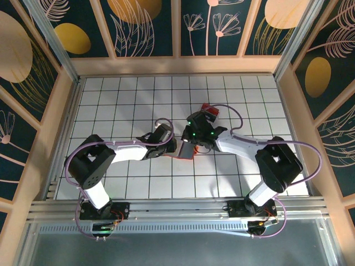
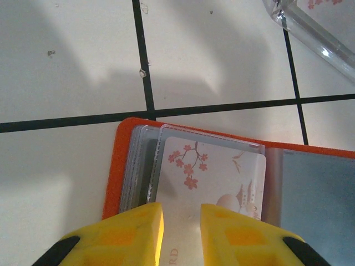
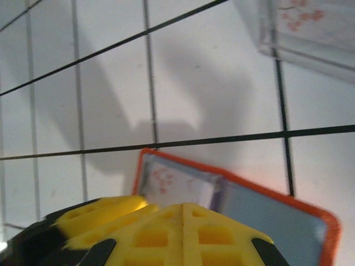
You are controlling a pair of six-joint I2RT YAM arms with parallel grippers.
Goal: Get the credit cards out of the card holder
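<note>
as the card holder [image 2: 113, 177] lies open beneath both, right gripper [image 3: 183, 221] clenched, left gripper [image 2: 182, 233], hold unclear

Top view: the white table [image 1: 138, 88] is evenly and brightly lit from above, with short soft shadows under the arms, sharp focus throughout, and wide-angle splay of the walls at the left and right edges. Left wrist view: the card holder [image 2: 113, 177] is crisp, broad soft-edged grey shadows lie on the tiles beyond it, white glare runs along the clear box [image 2: 310, 27] at far right, and the left gripper [image 2: 182, 213] is slightly soft near the lens. Right wrist view: blurred overall, with smeared grid lines, a hazy far right corner, similar grey shadows, and the right gripper [image 3: 183, 213] out of focus.
</note>
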